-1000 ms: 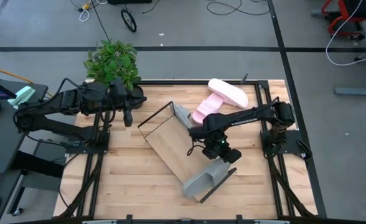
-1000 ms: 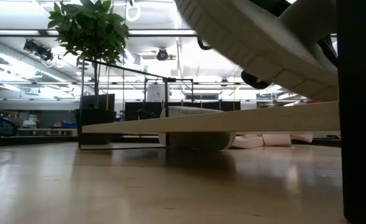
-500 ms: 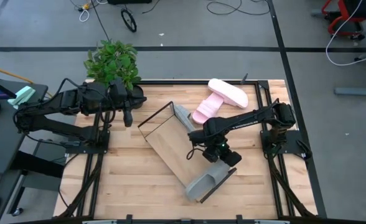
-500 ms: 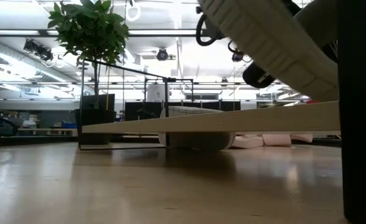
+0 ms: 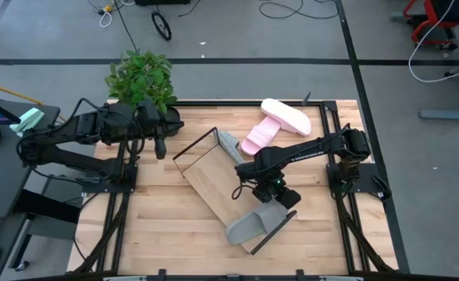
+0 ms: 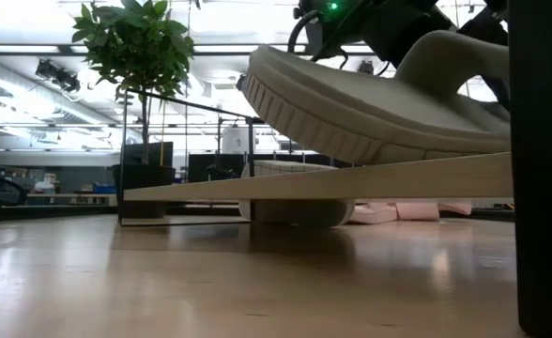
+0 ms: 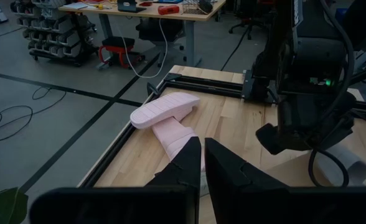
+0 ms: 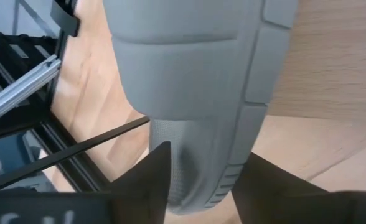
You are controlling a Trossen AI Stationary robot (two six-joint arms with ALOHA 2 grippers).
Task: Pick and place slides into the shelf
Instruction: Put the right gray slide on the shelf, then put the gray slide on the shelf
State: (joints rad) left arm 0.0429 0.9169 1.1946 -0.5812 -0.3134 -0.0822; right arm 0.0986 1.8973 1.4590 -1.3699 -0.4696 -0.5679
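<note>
A grey slide sits tilted over the near end of the light-wood shelf, which lies diagonally on the table. My right gripper is opening around this slide. A second grey slide lies at the shelf's far end. Two pink slides lie on the table beyond it, one resting across the other; the left wrist view shows them too. My left gripper waits shut by the plant, touching nothing. My right gripper is letting go of the grey slide at one end of its footbed, past the wide strap, its two fingers opening around it. The slide is tilted: the sole's held part rests on the shelf board and the free end is raised.
A potted plant stands at the table's far left corner. The shelf's thin black frame ends stand up at its far end and near end. Bare table wood lies left of the shelf.
My right gripper has come down a little with the grey slide. The slide was held steeply tilted just over the board; now it has tipped flatter, so its sole touches the shelf board while its free end points up. It has also shifted slightly toward the table's left near side.
</note>
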